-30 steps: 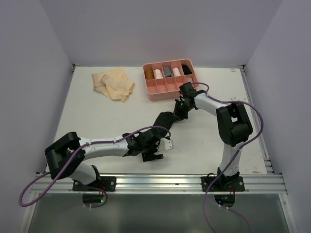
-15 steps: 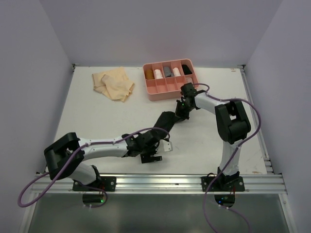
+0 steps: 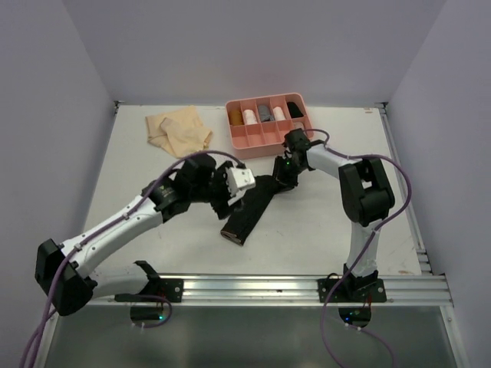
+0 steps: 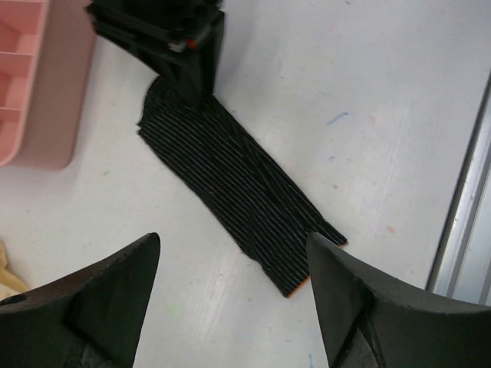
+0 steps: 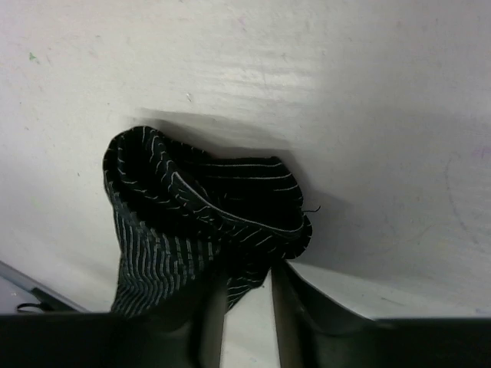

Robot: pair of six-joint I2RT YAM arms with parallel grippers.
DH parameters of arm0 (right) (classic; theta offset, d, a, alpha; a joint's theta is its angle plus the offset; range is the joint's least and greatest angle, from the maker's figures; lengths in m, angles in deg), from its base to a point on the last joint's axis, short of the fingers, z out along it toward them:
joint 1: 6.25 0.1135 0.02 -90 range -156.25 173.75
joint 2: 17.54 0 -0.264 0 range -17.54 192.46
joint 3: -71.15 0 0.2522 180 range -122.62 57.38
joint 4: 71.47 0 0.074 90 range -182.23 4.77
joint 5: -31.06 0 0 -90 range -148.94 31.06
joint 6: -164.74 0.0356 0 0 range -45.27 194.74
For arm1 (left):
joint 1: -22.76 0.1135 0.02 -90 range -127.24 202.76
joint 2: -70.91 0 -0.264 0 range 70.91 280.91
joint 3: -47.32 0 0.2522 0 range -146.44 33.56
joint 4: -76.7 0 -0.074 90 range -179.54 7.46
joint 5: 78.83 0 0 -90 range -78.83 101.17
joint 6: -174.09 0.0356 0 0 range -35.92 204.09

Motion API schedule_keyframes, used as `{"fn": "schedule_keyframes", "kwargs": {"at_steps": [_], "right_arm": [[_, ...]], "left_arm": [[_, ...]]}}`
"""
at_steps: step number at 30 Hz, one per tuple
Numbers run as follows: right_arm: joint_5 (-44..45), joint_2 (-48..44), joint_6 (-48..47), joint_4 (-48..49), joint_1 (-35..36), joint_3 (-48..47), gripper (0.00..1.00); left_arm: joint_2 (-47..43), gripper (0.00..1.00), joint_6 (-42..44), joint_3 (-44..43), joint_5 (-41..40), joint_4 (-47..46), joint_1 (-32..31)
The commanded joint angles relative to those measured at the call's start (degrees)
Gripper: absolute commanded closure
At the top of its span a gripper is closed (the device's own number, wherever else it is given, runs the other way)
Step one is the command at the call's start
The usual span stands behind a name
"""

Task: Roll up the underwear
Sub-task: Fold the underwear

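The black underwear (image 3: pixel 252 207) lies as a long flat folded strip slanting across the table's middle. It also shows in the left wrist view (image 4: pixel 238 180), pinstriped with an orange edge at its near end. My right gripper (image 3: pixel 285 173) is opening at the strip's far end, which bunches up between its fingers in the right wrist view (image 5: pixel 207 207). My left gripper (image 3: pixel 229 198) is open and empty, raised just left of the strip. The pale tan underwear (image 3: pixel 180 132) lies crumpled at the back left. No loose pink garment is in view.
The pink plastic divided tray (image 3: pixel 253 142) stands at the back centre, right behind my right gripper. It holds several small rolls in its back compartments. An aluminium rail (image 3: pixel 307 287) runs along the table's near edge.
My left arm has risen from the strip's near end with its jaws open. The black strip now lies uncovered and flat. My right gripper has barely moved.
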Motion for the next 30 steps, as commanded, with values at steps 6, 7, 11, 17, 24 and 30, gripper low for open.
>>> {"fn": "schedule_keyframes", "kwargs": {"at_steps": [6,7,11,17,24,30], "right_arm": [[5.03,-8.63,-5.81,-8.26,-0.1,-11.12,0.52],[5.65,-9.33,-6.07,-9.57,-0.1,-11.66,0.54],[3.74,-11.87,-4.33,-10.29,0.34,-12.46,0.66],[1.44,-14.78,1.73,-6.17,3.59,-5.09,0.77],[5.48,-25.05,12.37,-1.86,5.0,11.06,1.0],[7.51,-31.75,20.72,4.82,8.33,24.34,1.0]], "left_arm": [[7.79,0.45,-5.08,-7.62,23.3,7.92,21.73],[8.23,0.45,-6.31,-7.44,24.7,7.21,22.88],[9.02,0.48,-5.44,-5.34,25.76,5.28,25.96],[7.89,0.57,-4.56,-1.21,16.21,3.87,18.8],[8.22,0.61,-9.57,2.84,1.86,2.11,3.3],[11.04,0.63,-11.68,2.32,-1.3,1.06,-1.71]]}}
